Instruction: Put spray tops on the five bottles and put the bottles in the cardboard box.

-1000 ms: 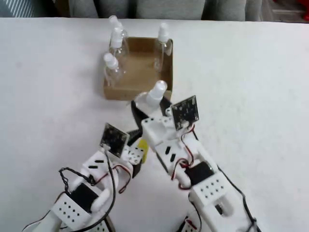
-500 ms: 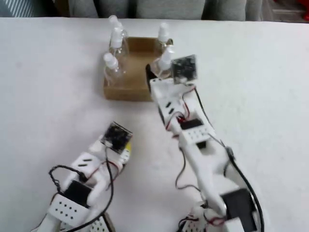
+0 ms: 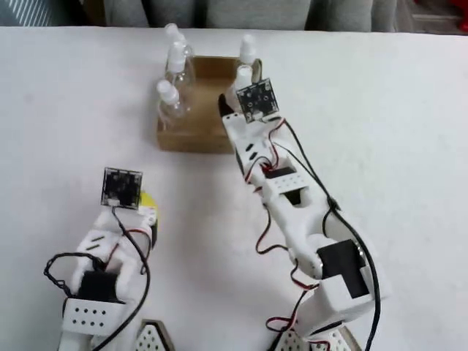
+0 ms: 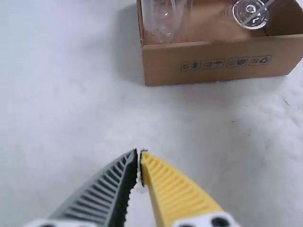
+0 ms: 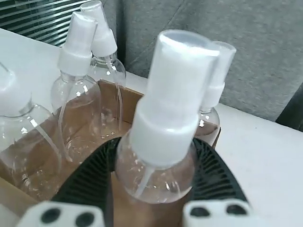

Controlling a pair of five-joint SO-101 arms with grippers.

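My left gripper (image 4: 138,161) was clamped shut on nothing, low over the bare table (image 4: 57,94) and short of the cardboard box (image 4: 213,61). Four capped bottles (image 5: 78,104) stood inside the box. My right gripper (image 5: 155,146) grasped the fifth bottle (image 5: 158,172) upright, its spray top (image 5: 175,80) on, within the box's right side.

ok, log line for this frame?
right claw: shut on fifth bottle, at cardboard box | left claw: shut, empty, over table | four capped bottles inside
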